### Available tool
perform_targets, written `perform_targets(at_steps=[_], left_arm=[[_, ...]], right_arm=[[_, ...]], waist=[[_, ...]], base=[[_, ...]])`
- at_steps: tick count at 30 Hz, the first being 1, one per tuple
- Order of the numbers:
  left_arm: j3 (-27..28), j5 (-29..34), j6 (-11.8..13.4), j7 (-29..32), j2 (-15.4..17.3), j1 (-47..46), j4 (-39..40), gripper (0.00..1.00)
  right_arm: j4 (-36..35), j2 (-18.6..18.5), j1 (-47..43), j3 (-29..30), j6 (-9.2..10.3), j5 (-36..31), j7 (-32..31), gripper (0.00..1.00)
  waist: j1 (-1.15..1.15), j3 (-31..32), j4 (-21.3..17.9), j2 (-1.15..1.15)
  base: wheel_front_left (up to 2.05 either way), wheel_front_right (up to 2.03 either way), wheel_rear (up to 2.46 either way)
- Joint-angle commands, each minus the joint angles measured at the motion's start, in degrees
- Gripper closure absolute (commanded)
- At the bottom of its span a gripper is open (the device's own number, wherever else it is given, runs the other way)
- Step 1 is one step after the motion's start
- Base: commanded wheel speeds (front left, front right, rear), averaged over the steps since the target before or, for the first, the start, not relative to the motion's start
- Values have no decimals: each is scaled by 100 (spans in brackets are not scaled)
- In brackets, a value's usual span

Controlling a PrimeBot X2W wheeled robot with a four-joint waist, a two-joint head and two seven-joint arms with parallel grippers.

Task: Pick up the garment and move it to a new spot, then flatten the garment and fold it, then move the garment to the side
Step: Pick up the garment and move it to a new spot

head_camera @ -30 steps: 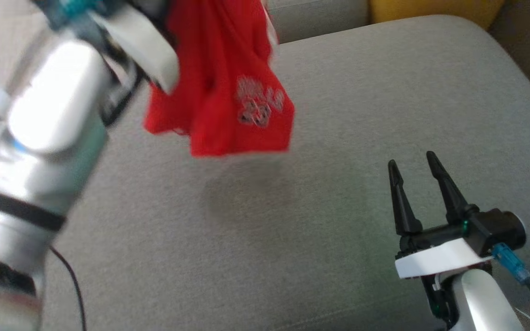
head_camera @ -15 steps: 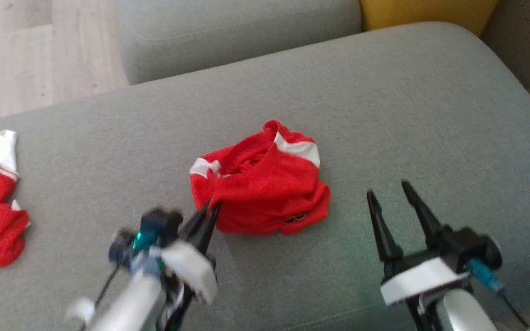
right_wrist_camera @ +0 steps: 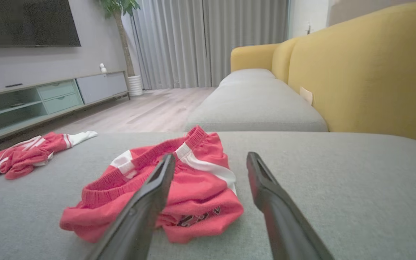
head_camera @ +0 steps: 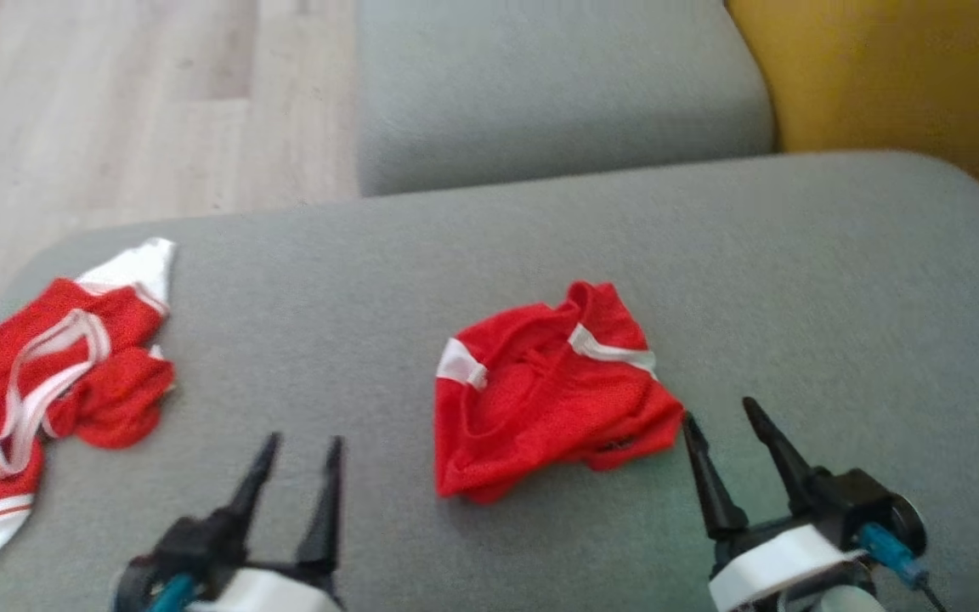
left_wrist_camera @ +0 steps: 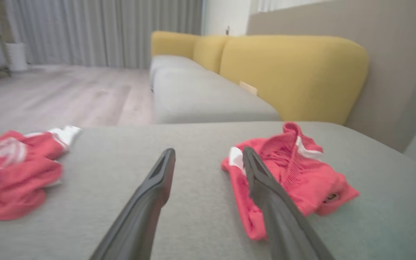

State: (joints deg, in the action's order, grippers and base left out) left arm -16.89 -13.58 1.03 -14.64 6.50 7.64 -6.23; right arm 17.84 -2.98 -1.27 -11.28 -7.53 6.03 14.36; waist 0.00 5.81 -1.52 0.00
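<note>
At the near edge of the grey seat cushion [head_camera: 795, 255], the left claw [head_camera: 303, 444] is released, its fingers apart and empty above bare fabric. The right claw [head_camera: 719, 414] is released too, with one fingertip just beside the lower right corner of the red shorts [head_camera: 540, 399]. The shorts lie crumpled near the cushion's middle, waistband toward the far edge. A second red and white garment [head_camera: 56, 374] is bunched at the cushion's left edge. Beyond the far edge are another grey cushion [head_camera: 557, 85], wooden floor [head_camera: 116, 102] and a yellow backrest [head_camera: 880, 76].

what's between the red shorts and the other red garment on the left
Bare grey cushion in the head view; the open left gripper hovers at its near edge.
</note>
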Motion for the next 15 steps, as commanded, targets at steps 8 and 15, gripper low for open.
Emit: perform_targets(at_steps=[8, 15], left_arm=[[1310, 477, 176, -36, -146, 623, 1009, 0], [1395, 1009, 41, -36, -219, 1078, 1162, 0]], right_arm=[[-312, 10, -162, 133, 4, 120, 63, 0], [-446, 10, -436, 204, 4, 154, 63, 0]], waist=[[0, 492, 416, 0], [0, 517, 440, 0]], base=[[0, 0, 0], [0, 0, 0]])
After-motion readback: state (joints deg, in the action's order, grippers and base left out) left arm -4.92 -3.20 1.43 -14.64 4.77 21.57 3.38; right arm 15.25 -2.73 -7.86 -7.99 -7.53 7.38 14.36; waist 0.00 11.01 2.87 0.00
